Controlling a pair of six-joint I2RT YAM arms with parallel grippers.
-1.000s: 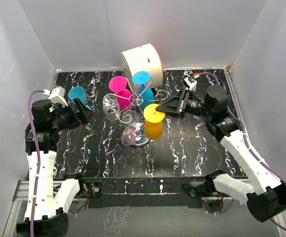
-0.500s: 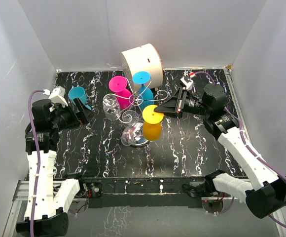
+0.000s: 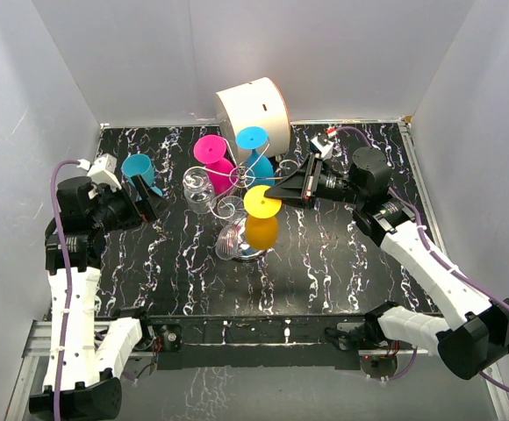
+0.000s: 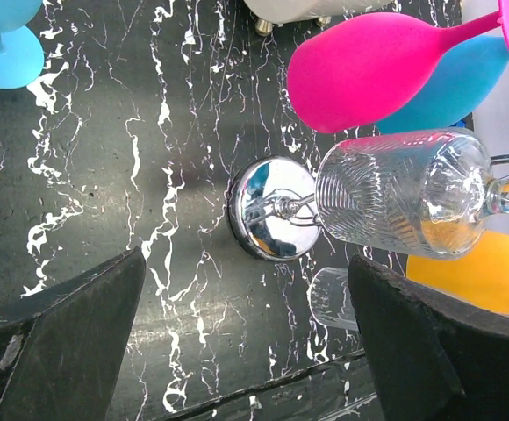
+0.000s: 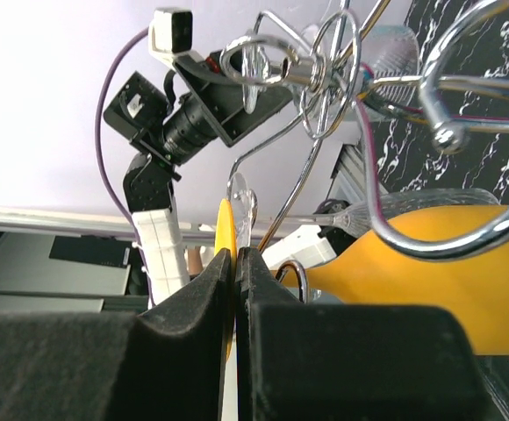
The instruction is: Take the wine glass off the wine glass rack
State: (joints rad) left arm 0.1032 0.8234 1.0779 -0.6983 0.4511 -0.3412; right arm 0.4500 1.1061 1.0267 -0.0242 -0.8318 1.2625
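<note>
Hanging bowl-down near the middle of the top view, the yellow wine glass (image 3: pixel 261 231) is the nearest one at the wine glass rack (image 3: pixel 235 182), just above its chrome base (image 4: pixel 270 220). The right jaws, reaching in from the right of the frame, are clamped on the thin edge of the glass's yellow foot (image 5: pixel 225 263). I judge this grip suits sliding the foot out along the wire arm. The left jaws, at the left, stand wide apart and hold nothing. Farther back hang a clear glass (image 3: pixel 198 189), a pink glass (image 3: pixel 212 158) and a blue glass (image 3: pixel 254 153). Farthest on the bench (image 3: pixel 342 254) is the white drum (image 3: pixel 253 107).
</note>
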